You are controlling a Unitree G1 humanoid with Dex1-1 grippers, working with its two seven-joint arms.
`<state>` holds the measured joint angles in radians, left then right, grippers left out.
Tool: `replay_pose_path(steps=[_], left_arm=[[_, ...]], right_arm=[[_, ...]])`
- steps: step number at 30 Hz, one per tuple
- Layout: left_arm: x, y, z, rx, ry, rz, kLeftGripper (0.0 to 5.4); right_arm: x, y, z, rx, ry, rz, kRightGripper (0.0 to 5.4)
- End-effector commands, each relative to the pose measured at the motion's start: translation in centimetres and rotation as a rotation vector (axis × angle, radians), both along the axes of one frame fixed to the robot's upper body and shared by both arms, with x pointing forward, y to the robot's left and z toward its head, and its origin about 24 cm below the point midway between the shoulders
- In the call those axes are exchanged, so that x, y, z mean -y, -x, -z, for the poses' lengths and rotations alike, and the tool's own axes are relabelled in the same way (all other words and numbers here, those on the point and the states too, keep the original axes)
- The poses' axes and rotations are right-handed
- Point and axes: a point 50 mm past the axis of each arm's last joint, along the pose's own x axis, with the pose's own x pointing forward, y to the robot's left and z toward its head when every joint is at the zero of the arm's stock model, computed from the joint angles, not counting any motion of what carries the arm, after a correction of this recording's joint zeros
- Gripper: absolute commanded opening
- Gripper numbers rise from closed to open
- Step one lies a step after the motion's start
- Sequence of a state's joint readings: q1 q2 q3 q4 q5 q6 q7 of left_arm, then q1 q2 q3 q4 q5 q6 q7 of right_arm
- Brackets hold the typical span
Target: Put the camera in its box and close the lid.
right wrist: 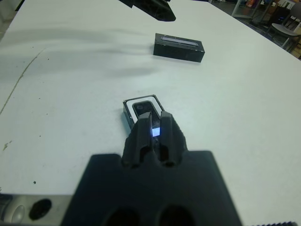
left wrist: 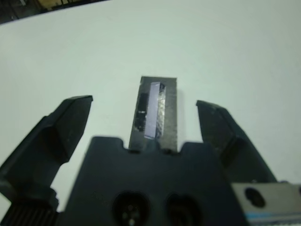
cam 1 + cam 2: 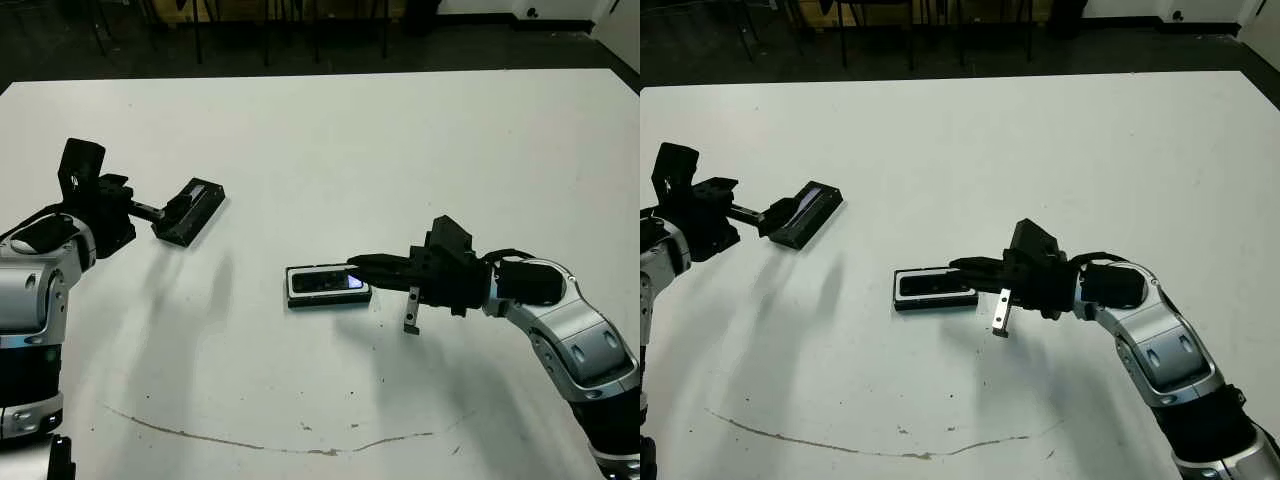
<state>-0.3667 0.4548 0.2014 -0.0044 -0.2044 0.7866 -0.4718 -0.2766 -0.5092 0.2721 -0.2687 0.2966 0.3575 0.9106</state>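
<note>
camera [image 3: 328, 281] lies inside the box [image 3: 328, 300] mid-counter [image 3: 400, 140] | right tool [image 3: 357, 266] pinched narrow over the camera's end | left tool [image 2: 146, 117] spread wide around the lid [image 3: 189, 211], not squeezing it

No readable text, label, brand, number or sign anywhere. Only a pale stripe on the lid [image 3: 190, 210], without letters. Only a bluish shine on the camera [image 3: 327, 282] in the box [image 3: 297, 299], no print to make out. Nothing written on the table [image 3: 330, 150].
</note>
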Motion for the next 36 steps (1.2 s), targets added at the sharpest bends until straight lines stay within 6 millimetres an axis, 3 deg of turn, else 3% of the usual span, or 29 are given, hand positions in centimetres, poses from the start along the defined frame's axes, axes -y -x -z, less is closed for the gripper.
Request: replay_pose_path(steps=[1, 19, 36], left_arm=[[-0.3, -0.2, 0.9, -0.044, 0.030, -0.029, 5.38], [1.4, -0.9, 2.2, -0.079, 0.030, 0.031, 5.38], [1.1, -0.7, 2.8, -0.087, 0.004, 0.046, 5.38]], right_arm=[[0.5, 0.1, 0.5, -0.025, 0.026, 0.008, 0.00], [0.5, 0.3, 0.6, -0.027, 0.043, -0.004, 0.00], [0.5, 0.4, 0.5, -0.037, 0.032, -0.008, 0.00]])
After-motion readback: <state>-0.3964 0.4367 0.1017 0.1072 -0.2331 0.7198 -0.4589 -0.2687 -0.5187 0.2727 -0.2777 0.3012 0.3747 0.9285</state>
